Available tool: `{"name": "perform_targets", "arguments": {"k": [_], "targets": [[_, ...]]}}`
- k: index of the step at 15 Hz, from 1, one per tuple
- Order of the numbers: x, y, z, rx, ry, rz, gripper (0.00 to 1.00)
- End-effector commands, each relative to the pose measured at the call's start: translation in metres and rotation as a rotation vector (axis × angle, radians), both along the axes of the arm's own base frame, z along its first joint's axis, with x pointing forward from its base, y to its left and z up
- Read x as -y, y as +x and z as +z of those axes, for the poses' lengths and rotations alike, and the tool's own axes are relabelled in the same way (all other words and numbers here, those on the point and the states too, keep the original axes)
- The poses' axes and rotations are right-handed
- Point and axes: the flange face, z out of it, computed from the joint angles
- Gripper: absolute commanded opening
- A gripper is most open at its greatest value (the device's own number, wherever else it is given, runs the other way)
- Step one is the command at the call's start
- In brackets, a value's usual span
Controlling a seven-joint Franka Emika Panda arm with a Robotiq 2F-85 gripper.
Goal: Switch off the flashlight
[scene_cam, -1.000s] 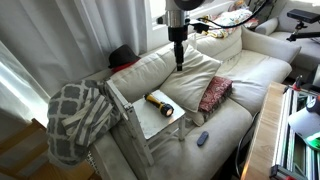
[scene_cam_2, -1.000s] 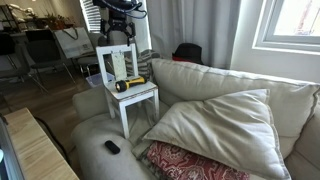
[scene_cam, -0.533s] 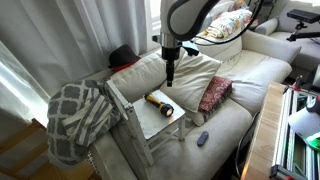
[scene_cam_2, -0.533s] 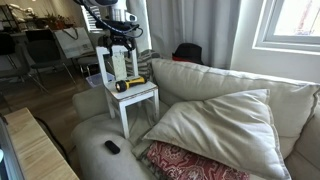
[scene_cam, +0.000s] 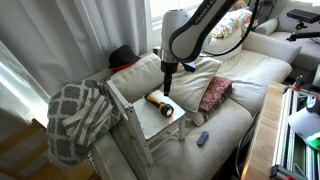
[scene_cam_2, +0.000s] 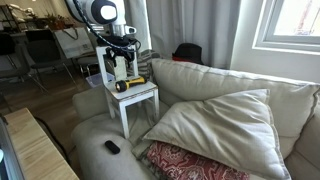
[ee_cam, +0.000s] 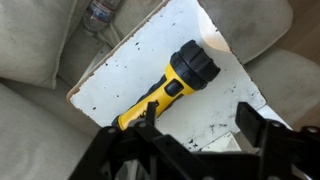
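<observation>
The flashlight (scene_cam: 160, 104), yellow body with a wider black head, lies on its side on the seat of a small white chair (scene_cam: 150, 122). It also shows in the exterior view (scene_cam_2: 129, 84) and in the wrist view (ee_cam: 168, 86). My gripper (scene_cam: 167, 87) hangs just above the flashlight, fingers pointing down. In the wrist view the gripper (ee_cam: 198, 125) is open and empty, with one fingertip over the yellow handle and the other over the white seat. No beam of light can be made out.
The chair stands on a cream sofa (scene_cam: 245, 75) beside a large cushion (scene_cam: 185, 75). A patterned blanket (scene_cam: 78, 115) lies by the chair, a red pillow (scene_cam: 214, 93) and a small dark remote (scene_cam: 202, 138) on the sofa. A plastic bottle (ee_cam: 99, 14) lies past the seat's edge.
My gripper has come down close above the flashlight. The flashlight has not moved.
</observation>
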Motion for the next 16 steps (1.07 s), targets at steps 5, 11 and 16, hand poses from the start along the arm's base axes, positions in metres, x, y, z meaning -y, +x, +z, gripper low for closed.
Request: {"name": "perform_targets", "arguments": {"k": [5,11,16], "targets": [[0.001,-0.003,-0.027,0.042,0.041,-0.062,0.19],[0.006,-0.006,-0.044,0.051,0.083,-0.091,0.0],[0.006,-0.006,-0.057,0.064,0.115,-0.106,0.0]]}}
